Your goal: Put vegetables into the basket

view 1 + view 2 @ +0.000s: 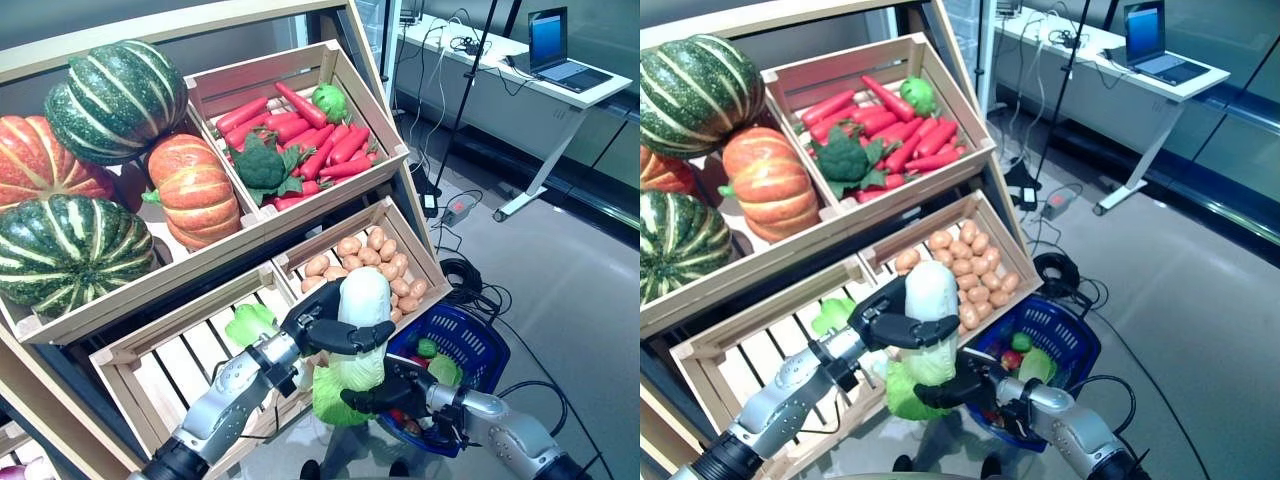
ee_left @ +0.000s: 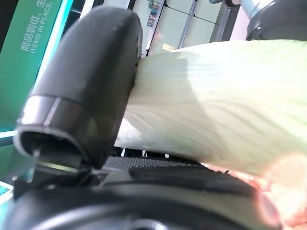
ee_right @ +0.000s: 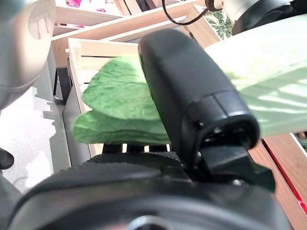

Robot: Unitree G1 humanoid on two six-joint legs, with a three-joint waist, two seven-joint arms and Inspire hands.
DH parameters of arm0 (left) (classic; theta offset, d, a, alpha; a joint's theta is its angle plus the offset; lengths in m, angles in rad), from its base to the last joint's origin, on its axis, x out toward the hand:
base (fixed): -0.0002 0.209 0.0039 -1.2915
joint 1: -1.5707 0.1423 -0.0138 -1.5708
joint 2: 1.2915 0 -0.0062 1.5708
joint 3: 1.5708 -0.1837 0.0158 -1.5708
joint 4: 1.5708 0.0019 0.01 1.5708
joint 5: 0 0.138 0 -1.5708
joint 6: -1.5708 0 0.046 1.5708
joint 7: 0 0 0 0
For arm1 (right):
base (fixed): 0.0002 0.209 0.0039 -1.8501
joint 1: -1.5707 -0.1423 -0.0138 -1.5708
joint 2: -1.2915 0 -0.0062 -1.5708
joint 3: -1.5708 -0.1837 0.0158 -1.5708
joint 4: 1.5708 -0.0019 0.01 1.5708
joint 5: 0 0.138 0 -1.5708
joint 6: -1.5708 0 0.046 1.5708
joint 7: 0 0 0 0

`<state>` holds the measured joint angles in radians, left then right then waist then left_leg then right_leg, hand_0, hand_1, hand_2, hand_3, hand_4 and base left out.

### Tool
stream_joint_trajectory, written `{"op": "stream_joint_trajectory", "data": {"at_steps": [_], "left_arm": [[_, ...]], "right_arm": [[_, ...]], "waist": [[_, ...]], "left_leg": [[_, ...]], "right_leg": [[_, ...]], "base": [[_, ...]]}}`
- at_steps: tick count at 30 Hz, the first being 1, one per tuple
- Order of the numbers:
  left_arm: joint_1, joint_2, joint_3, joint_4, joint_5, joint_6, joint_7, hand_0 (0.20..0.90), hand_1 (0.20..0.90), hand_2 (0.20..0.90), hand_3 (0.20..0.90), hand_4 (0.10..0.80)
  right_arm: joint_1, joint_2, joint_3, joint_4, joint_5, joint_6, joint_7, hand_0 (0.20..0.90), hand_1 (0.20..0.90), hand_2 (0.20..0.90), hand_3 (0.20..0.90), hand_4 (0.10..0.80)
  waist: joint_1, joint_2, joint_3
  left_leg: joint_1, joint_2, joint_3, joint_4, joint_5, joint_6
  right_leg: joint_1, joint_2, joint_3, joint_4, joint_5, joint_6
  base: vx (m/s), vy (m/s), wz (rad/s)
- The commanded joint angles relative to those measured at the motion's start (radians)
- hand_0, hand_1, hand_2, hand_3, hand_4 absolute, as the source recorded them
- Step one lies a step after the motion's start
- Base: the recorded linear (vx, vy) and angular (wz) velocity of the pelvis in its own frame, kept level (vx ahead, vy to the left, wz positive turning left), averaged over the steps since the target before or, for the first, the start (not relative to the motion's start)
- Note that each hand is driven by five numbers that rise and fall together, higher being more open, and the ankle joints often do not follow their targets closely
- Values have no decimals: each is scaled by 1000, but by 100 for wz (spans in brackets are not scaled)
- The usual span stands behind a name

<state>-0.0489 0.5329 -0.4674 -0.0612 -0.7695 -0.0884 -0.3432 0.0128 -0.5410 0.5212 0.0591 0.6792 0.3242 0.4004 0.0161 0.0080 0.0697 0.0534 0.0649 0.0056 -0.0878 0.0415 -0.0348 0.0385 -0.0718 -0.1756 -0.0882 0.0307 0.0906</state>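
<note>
A long napa cabbage point(image 1: 362, 300), white at the stem and green at its leaves, hangs upright in front of the lower crates, just left of the blue basket point(image 1: 470, 335). My left hand point(image 1: 325, 332) is curled round its white upper part, and the thumb point(image 2: 91, 86) presses on the pale stalk point(image 2: 216, 96). My right hand point(image 1: 385, 395) is closing on the leafy lower end from the basket side, its thumb point(image 3: 192, 96) lying against the green leaves point(image 3: 120, 110). The basket holds a few green and red vegetables point(image 1: 1025, 355).
A slanted wooden stand fills the left: pumpkins point(image 1: 110, 100), a crate of red vegetables with broccoli point(image 1: 262, 165), a potato crate point(image 1: 375, 260) and a slatted crate point(image 1: 180, 365) with another leafy green point(image 1: 250, 322). A desk with a laptop point(image 1: 555, 45) and floor cables point(image 1: 470, 275) lie to the right.
</note>
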Motion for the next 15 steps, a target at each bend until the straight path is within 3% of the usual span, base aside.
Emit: {"op": "stream_joint_trajectory", "data": {"at_steps": [1,3,4,5,15], "left_arm": [[-113,-68,-52,-157,-125,-57,-76,300,300,300,300,400],[-103,-66,-43,-147,-135,-57,-59,340,340,340,340,427],[-96,-69,-34,-147,-136,-51,-59,756,756,756,756,704],[-87,-72,-25,-148,-131,-48,-60,900,900,900,900,800],[-28,-70,36,-162,-120,-44,-36,900,900,900,900,800]], "right_arm": [[-46,52,-4,-95,118,-59,-17,300,300,300,300,400],[-41,58,-15,-89,143,-69,-44,300,300,300,300,400],[-35,64,-24,-86,154,-77,-59,300,300,300,300,400],[-27,72,-34,-83,157,-85,-67,300,300,300,300,400],[32,91,-137,-83,200,-146,-161,300,300,300,300,400]], "waist": [[0,-38,-90],[0,-37,-90],[0,-36,-89],[-1,-36,-88],[-7,-33,-83]], "left_leg": [[-49,-25,12,1,12,28],[-48,-24,13,1,12,30],[-48,-24,13,1,12,30],[-48,-23,13,1,12,30],[-56,-20,21,1,15,28]], "right_leg": [[-6,-79,1,1,77,29],[-5,-79,3,1,77,29],[-5,-79,4,1,77,29],[-6,-80,4,1,77,29],[-14,-78,2,1,78,30]], "base": [[0,0,0],[0,0,0],[0,0,0],[0,0,0],[-6,0,0]]}}
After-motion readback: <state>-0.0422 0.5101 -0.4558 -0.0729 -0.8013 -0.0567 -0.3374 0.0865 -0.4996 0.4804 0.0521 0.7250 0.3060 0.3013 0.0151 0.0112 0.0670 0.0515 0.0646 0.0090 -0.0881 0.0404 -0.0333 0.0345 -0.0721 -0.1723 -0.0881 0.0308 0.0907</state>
